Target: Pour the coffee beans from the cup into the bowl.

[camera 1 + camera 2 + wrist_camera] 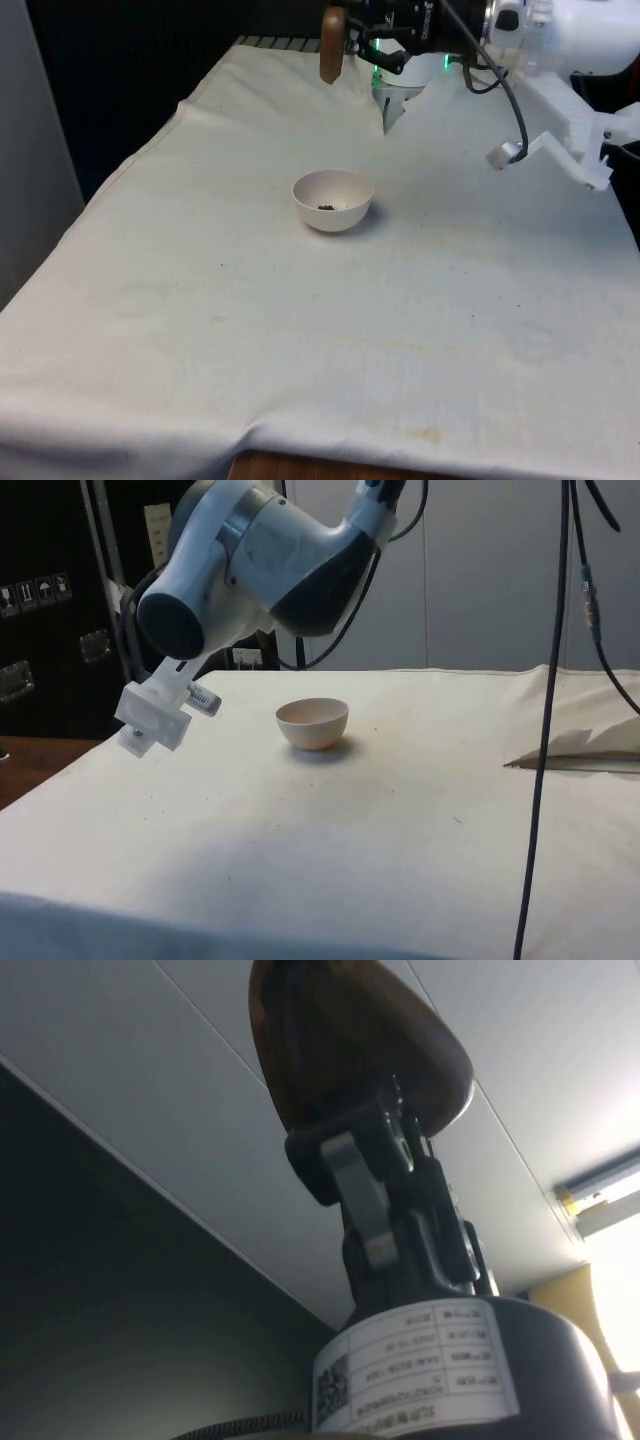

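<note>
The gripper (345, 35) is raised well above the far part of the table (200, 330) and turned sideways, its fingers (365, 1200) clamped on a brown cup (332, 45). In the front view the cup hangs at the top edge, on its side with one end facing the front view's left, clear of the cloth and well apart from the bowl (333, 199). The wrist view shows the same brown cup (350, 1050) pinched between the dark fingers, seen against a pale ceiling. The bowl, white in the front view and cream-coloured in the side view (313, 723), stands upright on the white cloth (330, 840) near the middle of the table. A small dark cluster of coffee beans (327, 208) lies at its bottom. Whether the cup holds any beans cannot be told. The white arm (260, 560) fills the upper left of the side view, above the table's edge. The cloth is wrinkled, with a fold lifted at the side view's right.
</note>
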You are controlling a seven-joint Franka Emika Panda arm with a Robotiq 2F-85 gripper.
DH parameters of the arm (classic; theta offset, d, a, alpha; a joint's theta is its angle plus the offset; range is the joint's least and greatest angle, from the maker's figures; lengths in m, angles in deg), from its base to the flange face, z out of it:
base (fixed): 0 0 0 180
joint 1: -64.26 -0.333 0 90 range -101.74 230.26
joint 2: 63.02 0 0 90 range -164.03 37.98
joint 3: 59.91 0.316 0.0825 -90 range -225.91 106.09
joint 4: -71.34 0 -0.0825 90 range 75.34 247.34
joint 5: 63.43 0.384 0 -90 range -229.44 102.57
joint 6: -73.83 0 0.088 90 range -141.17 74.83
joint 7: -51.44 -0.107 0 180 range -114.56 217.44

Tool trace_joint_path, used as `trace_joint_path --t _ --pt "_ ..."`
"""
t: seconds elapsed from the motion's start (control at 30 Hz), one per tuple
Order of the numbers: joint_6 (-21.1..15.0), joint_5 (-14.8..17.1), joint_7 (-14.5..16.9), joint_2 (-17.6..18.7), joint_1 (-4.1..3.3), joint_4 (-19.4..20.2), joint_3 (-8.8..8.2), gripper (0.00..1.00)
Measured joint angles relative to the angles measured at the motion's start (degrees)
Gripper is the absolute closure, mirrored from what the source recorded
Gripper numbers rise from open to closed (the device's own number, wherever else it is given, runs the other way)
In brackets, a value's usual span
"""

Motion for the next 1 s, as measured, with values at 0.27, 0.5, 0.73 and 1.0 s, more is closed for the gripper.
trace_joint_path --t 0.27,0.5,0.73,1.0 --pt "3.27 -0.74 -1.49 0.74 -0.40 -0.06 1.09 0.96" --pt "6.19 -1.78 -2.41 1.89 -0.57 -0.74 2.01 0.96" --pt "9.80 -2.69 -4.01 3.38 -0.80 -1.38 2.98 0.96" --pt "13.64 -3.50 -5.79 4.87 -1.20 -2.06 3.84 0.96"
